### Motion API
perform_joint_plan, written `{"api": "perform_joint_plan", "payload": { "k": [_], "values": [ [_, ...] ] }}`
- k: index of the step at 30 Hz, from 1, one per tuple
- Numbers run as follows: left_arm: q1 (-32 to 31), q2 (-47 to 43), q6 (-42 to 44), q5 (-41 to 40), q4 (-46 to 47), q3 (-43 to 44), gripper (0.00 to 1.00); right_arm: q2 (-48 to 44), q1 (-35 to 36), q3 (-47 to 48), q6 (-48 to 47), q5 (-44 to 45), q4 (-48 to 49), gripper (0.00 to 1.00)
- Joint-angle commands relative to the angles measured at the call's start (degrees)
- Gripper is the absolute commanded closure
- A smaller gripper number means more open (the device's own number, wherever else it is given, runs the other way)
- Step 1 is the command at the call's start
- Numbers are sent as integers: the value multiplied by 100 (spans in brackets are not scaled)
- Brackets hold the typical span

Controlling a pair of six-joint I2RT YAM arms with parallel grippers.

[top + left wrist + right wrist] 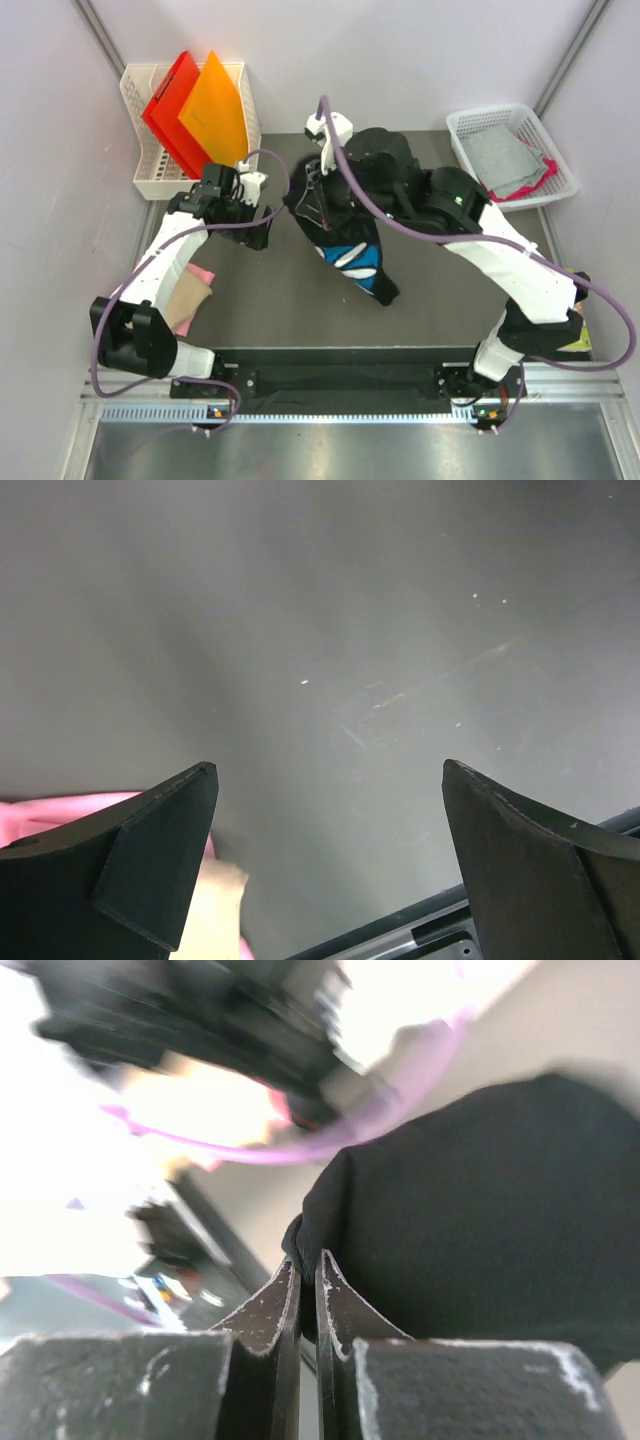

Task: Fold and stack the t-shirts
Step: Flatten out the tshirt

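The black t-shirt (352,258), with a white daisy on a blue patch, hangs bunched above the middle of the dark mat. My right gripper (312,200) is shut on its upper edge. In the right wrist view the fingers (308,1265) pinch a fold of the black cloth (480,1220). My left gripper (258,226) is open and empty just left of the hanging shirt. The left wrist view shows its jaws (328,768) wide apart over bare mat. A tan shirt (185,298) on a pink one (203,272) lies at the left under the left arm. Both show in the left wrist view, tan (222,910) and pink (60,810).
A white rack (150,170) at the back left holds the red folder (168,105) and the orange folder (215,110). A white basket (470,125) at the back right holds grey cloth (505,155) over something pink. The mat's front rail (340,355) runs between the arm bases.
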Motion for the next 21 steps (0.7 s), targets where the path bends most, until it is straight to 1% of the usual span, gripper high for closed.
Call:
{"api": "perform_joint_plan", "payload": {
  "k": [1,4,5,8,10,11,12,14,15,17,18,19,20,21],
  "values": [
    [209,-312,327,364,88,3,1,408,813,1504,245,465,-484,100],
    [359,-392,433,531,53,-111,1,338,1314,1401,255,465,-82,100],
    [394,-435,450,584,44,-137,1,320,1395,1340,298,587,-19,100],
    [526,-506,565,707,61,-278,1,154,1431,954,615,965,-36,100],
    [587,-541,609,760,70,-357,1,-118,1431,445,807,1228,34,100],
    [596,-567,626,777,70,-383,1,-224,1405,260,852,1508,52,100],
    [614,-594,644,778,79,-401,1,-416,1369,-125,879,1624,52,100],
    [623,-629,653,821,70,-428,1,-575,1159,-461,1010,1852,-35,100],
    [623,-629,653,830,53,-436,1,-698,1071,-776,1054,1897,-79,100],
    [623,-647,653,857,44,-428,1,-848,720,-1129,1116,1968,-80,100],
    [623,-647,644,848,35,-419,1,-971,588,-1505,1116,1916,-54,100],
    [623,-647,653,848,26,-419,1,-1041,282,-1709,1038,1846,86,100],
    [623,-647,661,857,0,-402,1,-1155,140,-1919,1028,1793,157,100],
    [623,-647,661,857,-18,-410,1,-1200,-27,-2357,1002,1775,271,100]
  ]
}}
